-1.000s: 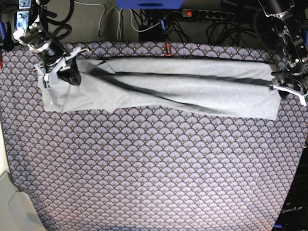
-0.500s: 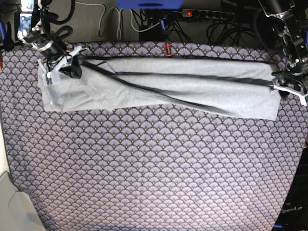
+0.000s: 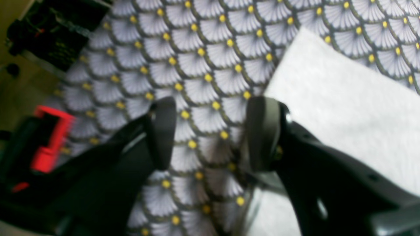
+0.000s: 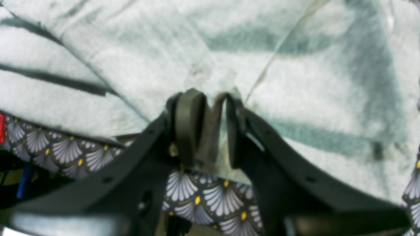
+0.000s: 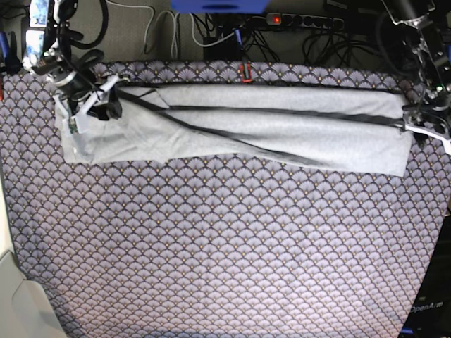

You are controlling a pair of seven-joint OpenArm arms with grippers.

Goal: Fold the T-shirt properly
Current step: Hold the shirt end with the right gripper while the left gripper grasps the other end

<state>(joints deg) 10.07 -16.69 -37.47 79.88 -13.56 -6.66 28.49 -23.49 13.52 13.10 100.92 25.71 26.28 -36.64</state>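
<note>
Work surface covered by a purple-grey fan-patterned tablecloth (image 5: 225,246) with yellow dots. Beyond its 12 o'clock edge: a black power strip (image 5: 303,21) with a lit red switch, tangled black and white cables (image 5: 176,32) on a beige floor. Pale furniture corner (image 5: 17,296) at 8 o'clock.

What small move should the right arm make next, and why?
Probably lift the right gripper straight up and clear. Its jaws stand slightly apart with a pinch of the shirt between them, at the shirt's end in the base view, so the cloth looks about released. The left gripper is open over the tablecloth.
</note>
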